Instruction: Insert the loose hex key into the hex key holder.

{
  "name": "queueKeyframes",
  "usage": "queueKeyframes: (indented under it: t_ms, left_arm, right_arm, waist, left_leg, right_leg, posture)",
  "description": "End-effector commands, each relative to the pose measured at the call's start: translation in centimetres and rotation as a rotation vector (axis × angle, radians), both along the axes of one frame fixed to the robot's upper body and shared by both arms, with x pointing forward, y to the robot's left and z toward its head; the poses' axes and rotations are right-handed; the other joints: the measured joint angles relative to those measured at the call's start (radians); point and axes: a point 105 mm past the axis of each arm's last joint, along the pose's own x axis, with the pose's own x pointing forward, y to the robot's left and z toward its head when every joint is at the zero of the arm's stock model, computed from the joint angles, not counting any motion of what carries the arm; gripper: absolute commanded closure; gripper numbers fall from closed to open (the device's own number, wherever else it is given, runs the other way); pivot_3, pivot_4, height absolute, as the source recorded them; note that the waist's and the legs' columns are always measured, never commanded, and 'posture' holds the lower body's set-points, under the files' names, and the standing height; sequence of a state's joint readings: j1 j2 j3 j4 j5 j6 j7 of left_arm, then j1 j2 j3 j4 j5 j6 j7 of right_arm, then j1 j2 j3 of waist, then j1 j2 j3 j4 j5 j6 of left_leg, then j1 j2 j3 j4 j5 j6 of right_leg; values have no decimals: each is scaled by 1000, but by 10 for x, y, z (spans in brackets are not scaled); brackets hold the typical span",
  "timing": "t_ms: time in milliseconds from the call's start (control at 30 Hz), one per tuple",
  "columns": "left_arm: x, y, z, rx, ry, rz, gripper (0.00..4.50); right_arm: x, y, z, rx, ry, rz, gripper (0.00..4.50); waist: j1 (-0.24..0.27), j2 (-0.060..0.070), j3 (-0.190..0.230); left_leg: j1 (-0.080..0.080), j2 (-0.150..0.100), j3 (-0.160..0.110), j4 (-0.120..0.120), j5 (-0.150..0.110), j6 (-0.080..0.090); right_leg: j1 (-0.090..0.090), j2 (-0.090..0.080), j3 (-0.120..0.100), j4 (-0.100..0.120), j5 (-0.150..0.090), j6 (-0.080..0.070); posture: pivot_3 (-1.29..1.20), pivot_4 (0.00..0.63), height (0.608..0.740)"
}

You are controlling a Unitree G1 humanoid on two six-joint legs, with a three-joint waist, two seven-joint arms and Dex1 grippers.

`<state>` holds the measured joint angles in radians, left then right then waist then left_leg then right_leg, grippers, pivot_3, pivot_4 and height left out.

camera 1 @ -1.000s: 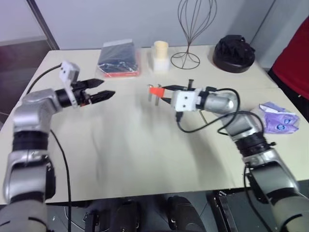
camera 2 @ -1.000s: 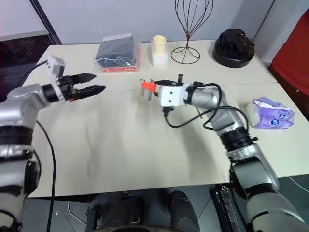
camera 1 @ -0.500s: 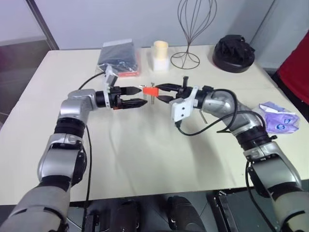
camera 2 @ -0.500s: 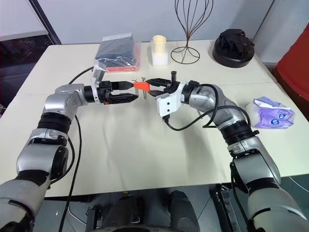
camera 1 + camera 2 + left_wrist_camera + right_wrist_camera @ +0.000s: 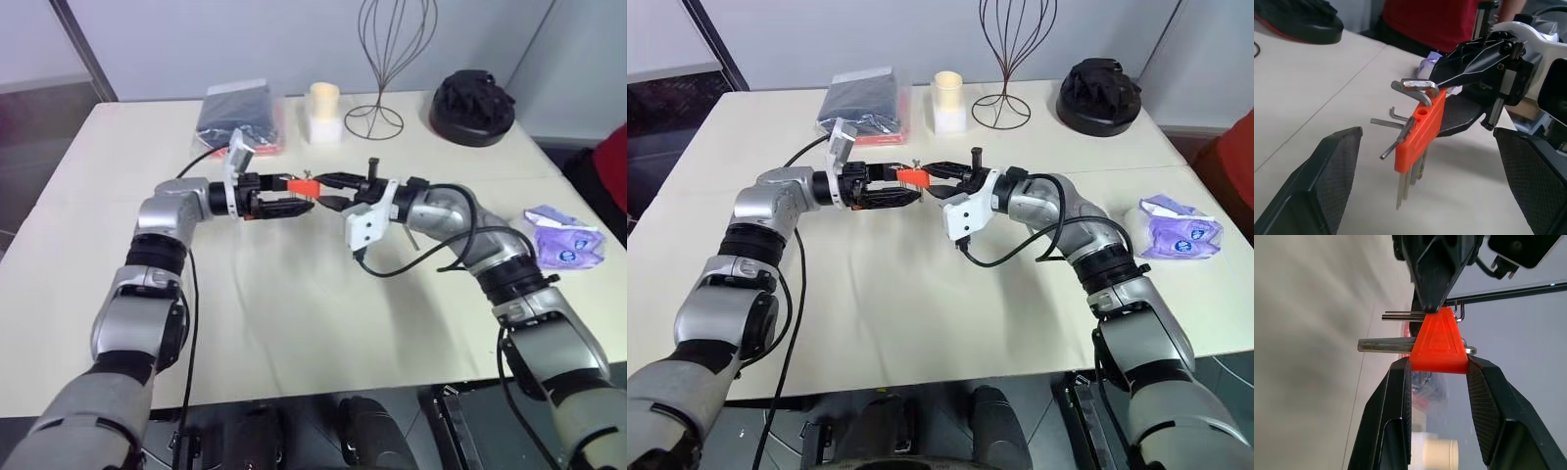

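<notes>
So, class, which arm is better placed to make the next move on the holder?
Left. The left gripper is open, with a finger on each side of the holder; the right gripper is shut on it.

Red-orange holder [image 5: 1420, 132] clamped between right gripper [image 5: 1439, 363] fingers, keys [image 5: 1405, 188] hanging down; between left gripper [image 5: 1432, 161] fingers.

Left arm: reaches in across the desk, gripper level, pointing to the right.
Left gripper [image 5: 290, 197]: fingers spread wide, holding nothing.
Right arm: bent, forearm angled inward.
Right gripper [image 5: 1439, 364]: clamped, tips meeting the left gripper's.
</notes>
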<state>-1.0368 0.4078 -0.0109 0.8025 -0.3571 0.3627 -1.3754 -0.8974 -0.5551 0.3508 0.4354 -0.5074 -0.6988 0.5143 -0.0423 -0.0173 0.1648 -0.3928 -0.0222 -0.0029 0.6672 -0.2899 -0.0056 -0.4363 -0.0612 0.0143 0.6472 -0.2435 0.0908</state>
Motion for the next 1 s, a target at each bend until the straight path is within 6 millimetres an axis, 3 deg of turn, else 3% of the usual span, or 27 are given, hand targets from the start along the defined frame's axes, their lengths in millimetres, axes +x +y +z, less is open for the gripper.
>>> queueKeyframes:
  t_ms: [33, 67, 300, 533, 567, 600, 733, 767, 833, 900, 1000]
  left_arm:
    - [1, -3, 20, -37, -61, -5, 534]
    - [1, -4, 20, -39, -60, -6, 811]
    - [1, -7, 20, -54, -59, -11, 4370]
    - [1, -7, 17, -36, -71, -3, 4445]
    - [2, -6, 17, -34, -73, 1, 4500]
    - [2, -5, 17, -34, -75, 5, 4500]
    - [2, 0, 20, -26, -94, 23, 4500]
    - [1, 1, 19, -16, -105, 25, 4500]
    - [-1, 4, 18, -4, -127, 29, 4500]
    - [-5, 3, 23, 24, -221, 43, 4500]
    - [-23, -6, 39, 20, -332, 8, 4500]
  right_arm:
    - [-7, 8, 12, 38, -35, 34, 3475]
    - [-8, 9, 11, 38, -33, 37, 3475]
    - [-11, 11, 5, 36, -13, 42, 3475]
    - [-12, 9, 2, 37, 18, 35, 3475]
    - [-12, 8, 3, 44, 26, 32, 2675]
    - [-12, 6, 1, 50, 57, 27, 2405]
    - [-8, -10, -2, 22, 75, -36, 366]
    - [-7, -19, -3, 5, 70, -66, 62]
    - [-7, -34, -6, -21, 75, -115, 62]
    - [-8, -54, -3, 66, 128, -190, 62]
    - [2, -98, -4, 394, 465, -464, 62]
  waist:
    - [1, 0, 0]
    - [1, 0, 0]
    - [1, 0, 0]
    - [1, 0, 0]
    - [1, 0, 0]
    - [1, 0, 0]
    - [3, 0, 0]
    - [5, 0, 0]
    - [7, 0, 0]
    - [8, 0, 0]
    - [17, 0, 0]
  left_leg:
    - [0, 0, 0, 0, 0, 0]
    - [0, 0, 0, 0, 0, 0]
    - [0, 0, 0, 0, 0, 0]
    - [0, 0, 0, 0, 0, 0]
    - [0, 0, 0, 0, 0, 0]
    - [0, 0, 0, 0, 0, 0]
    - [0, 0, 0, 0, 0, 0]
    - [0, 0, 0, 0, 0, 0]
    - [0, 0, 0, 0, 0, 0]
    - [0, 0, 0, 0, 0, 0]
    - [0, 0, -1, 0, 0, 0]
  right_leg:
    - [0, 0, 0, 0, 0, 0]
    - [0, 0, 0, 0, 0, 0]
    - [0, 0, 0, 0, 0, 0]
    - [0, 0, 0, 0, 0, 0]
    - [0, 0, 0, 0, 0, 0]
    - [0, 0, 0, 0, 0, 0]
    - [0, 0, 0, 0, 0, 0]
    - [0, 0, 0, 0, 0, 0]
    - [0, 0, 0, 0, 0, 0]
    - [0, -1, 0, 0, 0, 0]
    - [1, -1, 1, 0, 0, 0]
  posture:
    - [0, 150, 740]
    - [0, 150, 740]
    - [0, 150, 740]
    - [0, 150, 740]
    - [0, 150, 740]
    - [0, 150, 740]
    - [0, 150, 740]
    - [0, 150, 740]
    - [0, 150, 740]
    - [0, 150, 740]
    - [0, 150, 740]
